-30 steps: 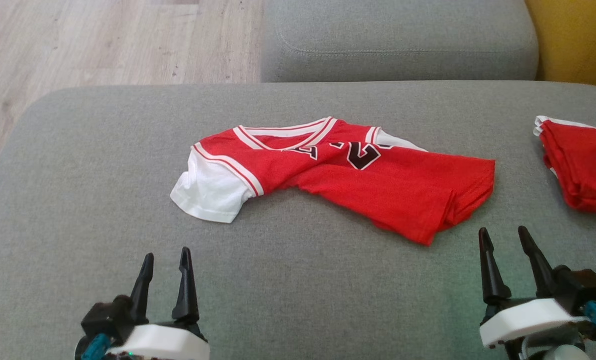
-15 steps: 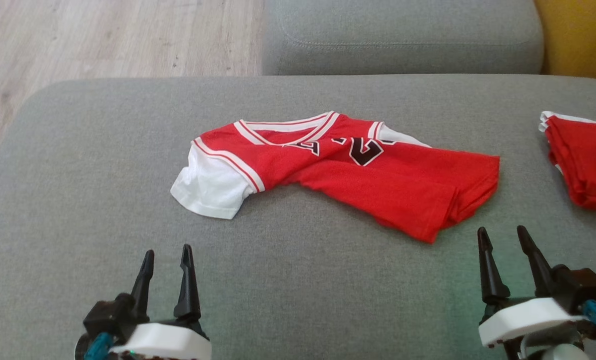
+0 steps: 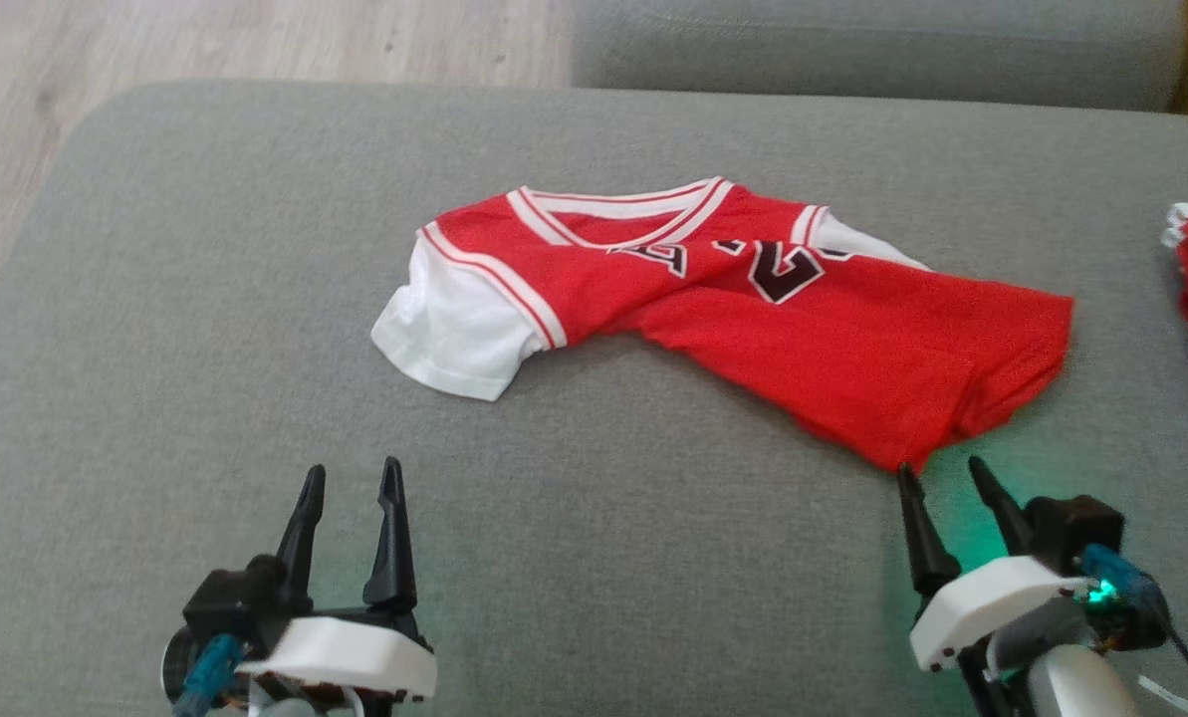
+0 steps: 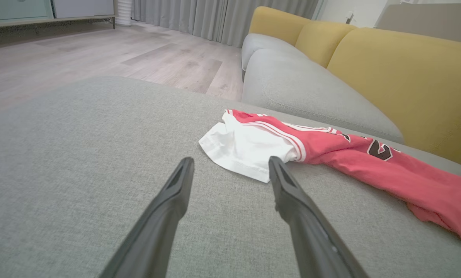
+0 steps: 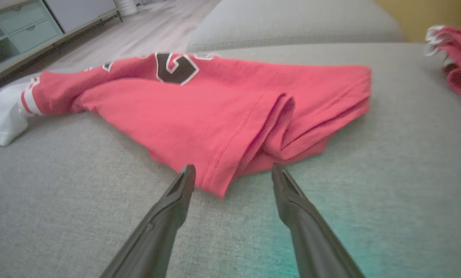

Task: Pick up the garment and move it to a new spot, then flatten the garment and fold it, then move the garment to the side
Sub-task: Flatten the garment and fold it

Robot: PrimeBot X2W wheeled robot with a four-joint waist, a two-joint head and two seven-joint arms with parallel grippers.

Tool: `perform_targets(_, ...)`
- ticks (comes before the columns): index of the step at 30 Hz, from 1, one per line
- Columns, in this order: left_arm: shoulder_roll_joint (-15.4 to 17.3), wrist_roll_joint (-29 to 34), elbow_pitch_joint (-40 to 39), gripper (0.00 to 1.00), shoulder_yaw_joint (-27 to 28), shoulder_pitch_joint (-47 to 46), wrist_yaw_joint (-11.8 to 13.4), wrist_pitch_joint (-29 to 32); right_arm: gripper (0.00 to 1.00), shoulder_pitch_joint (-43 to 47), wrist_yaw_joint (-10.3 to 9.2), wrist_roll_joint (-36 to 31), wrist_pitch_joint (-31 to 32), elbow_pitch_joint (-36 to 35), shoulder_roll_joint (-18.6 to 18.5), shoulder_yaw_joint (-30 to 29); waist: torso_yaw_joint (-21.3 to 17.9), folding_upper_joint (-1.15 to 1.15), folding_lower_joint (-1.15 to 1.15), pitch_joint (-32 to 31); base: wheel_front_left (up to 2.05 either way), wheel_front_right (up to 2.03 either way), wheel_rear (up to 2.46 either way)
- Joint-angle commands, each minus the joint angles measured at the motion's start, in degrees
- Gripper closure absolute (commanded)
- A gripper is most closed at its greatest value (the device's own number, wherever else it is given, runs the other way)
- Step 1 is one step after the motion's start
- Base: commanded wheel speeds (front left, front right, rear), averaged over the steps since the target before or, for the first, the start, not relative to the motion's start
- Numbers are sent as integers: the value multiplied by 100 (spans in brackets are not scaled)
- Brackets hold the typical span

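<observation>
Garment [image 3: 753, 319] lies crumpled mid-sofa [image 3: 155, 398]. My right gripper [image 3: 937, 465], wide open and empty, has crept up to its hem corner at 5 o'clock. The left gripper [image 3: 352, 466], same state, waits at 7. Pickup's next, I reckon.

Black fingers [image 3: 391, 538] — white housings [image 3: 345, 652]

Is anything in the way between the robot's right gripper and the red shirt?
No, nothing visible is in the way. The open right gripper sits right by the near corner of the red shirt on the grey cushion.
</observation>
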Motion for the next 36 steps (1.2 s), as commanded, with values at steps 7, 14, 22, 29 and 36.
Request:
perform_targets(7, 3, 67, -61, 0, 190, -315, -8, -49, 0, -574, -4, 231, -199, 767, -30, 374, 262, 0, -1, 241, 0, 0, 0)
perform_targets(14, 8, 82, -58, 0, 226, -338, -9, -70, 0, -885, -4, 330, -518, 1051, -30, 598, 270, 0, -1, 312, 0, 0, 0)
perform_targets(22, 6, 83, -61, 0, 212, -333, -1, -79, 0, -860, -4, 360, -571, 460, -30, 763, 193, 0, -1, 316, 0, 0, 0)
perform_targets(29, 5, 63, -32, 0, 197, -314, -16, -82, 0, -696, -4, 405, -443, 46, -30, 779, 190, 0, -1, 288, 0, 0, 0)
perform_targets(36, 4, 61, -11, 0, 173, -308, -24, -86, 4, -814, -4, 414, -383, 250, -30, 638, 212, 0, -1, 284, 0, 0, 0)
